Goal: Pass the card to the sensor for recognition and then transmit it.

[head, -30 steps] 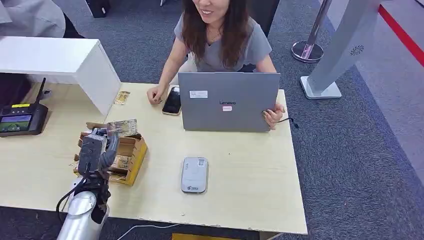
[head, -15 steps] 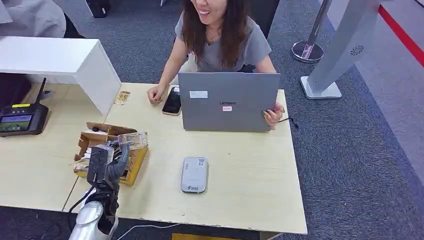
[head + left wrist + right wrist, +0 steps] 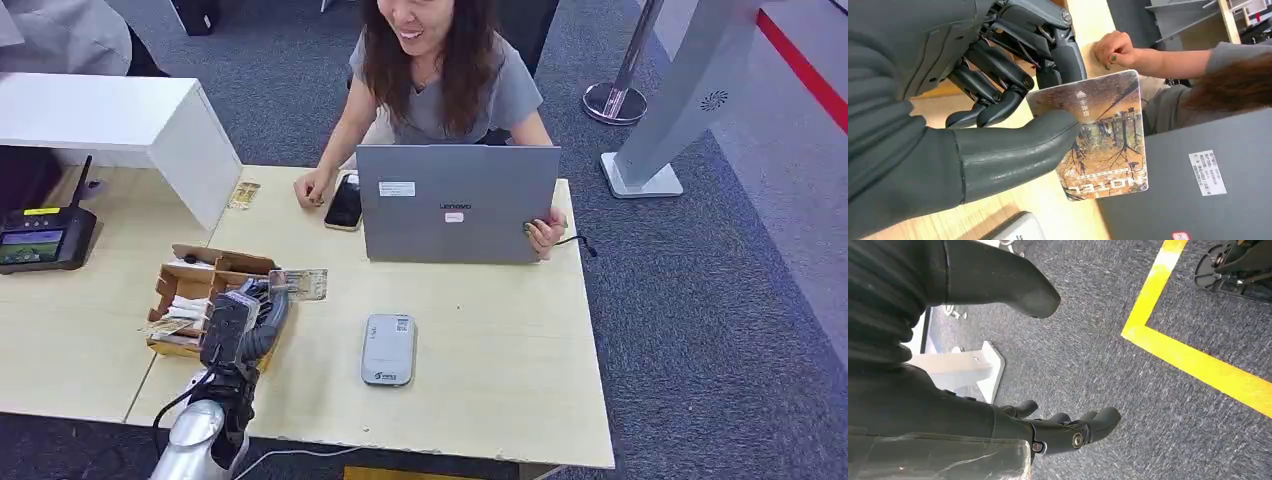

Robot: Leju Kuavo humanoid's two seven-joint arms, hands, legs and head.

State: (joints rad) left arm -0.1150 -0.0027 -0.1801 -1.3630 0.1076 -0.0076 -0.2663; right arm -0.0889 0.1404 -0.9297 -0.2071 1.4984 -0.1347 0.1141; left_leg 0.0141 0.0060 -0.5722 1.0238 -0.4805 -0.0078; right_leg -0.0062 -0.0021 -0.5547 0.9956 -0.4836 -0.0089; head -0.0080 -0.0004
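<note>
My left hand (image 3: 243, 318) hovers over the table just right of the cardboard box (image 3: 190, 300) and pinches a hotel card (image 3: 303, 284) printed with trees. In the left wrist view the thumb (image 3: 1018, 150) presses the card (image 3: 1103, 140) against the fingers. The grey card sensor (image 3: 389, 349) lies flat on the table to the right of the card, apart from it. My right hand (image 3: 1068, 432) hangs over grey carpet with fingers apart and nothing in it.
A person sits behind an open grey laptop (image 3: 457, 203), one hand by a black phone (image 3: 345, 201), the other on the laptop's edge. A black terminal (image 3: 40, 238) and a white riser (image 3: 120, 120) stand at the left. Another card (image 3: 243, 195) lies near the riser.
My left hand has carried the card from above the cardboard box to the right and nearer the sensor. The person and the laptop stay where they were.
</note>
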